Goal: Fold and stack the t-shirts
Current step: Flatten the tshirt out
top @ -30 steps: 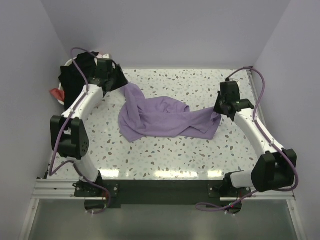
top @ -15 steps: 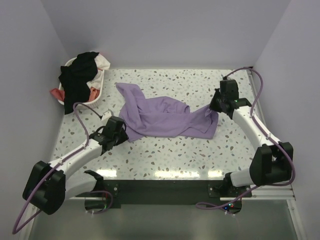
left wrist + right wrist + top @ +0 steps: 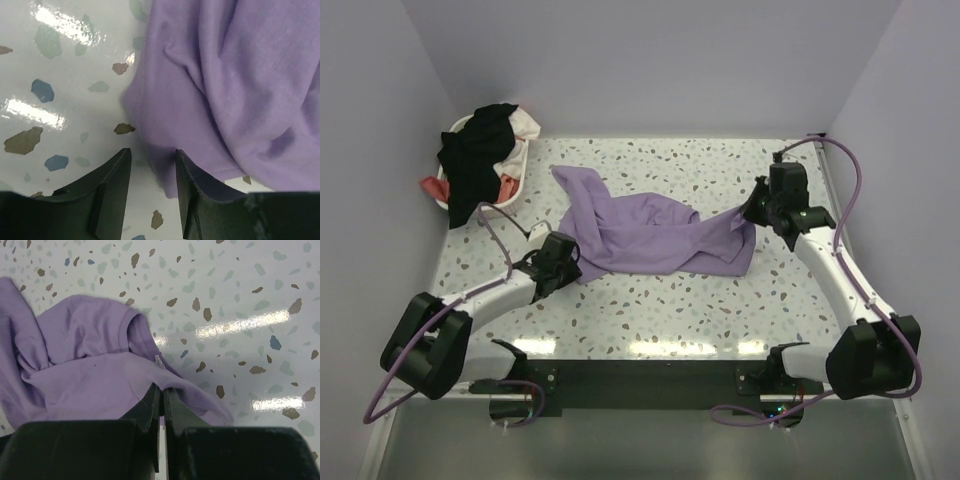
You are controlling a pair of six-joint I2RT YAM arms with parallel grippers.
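Speckled table [image 3: 650, 310]: flattening the crumpled lavender cloth t-shirt [image 3: 640, 235].
Right gripper [image 3: 161, 387] pinches it; left gripper [image 3: 150, 155], jaws spread, should clamp its hem.

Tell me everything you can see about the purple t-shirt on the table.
The purple t-shirt is plain lavender, soft-looking cloth, lying crumpled across the middle of the speckled table, one part trailing toward the far left. A hemmed opening and a small white label show near its right end, where the right gripper is shut on it. The left gripper stands open astride its near-left edge.
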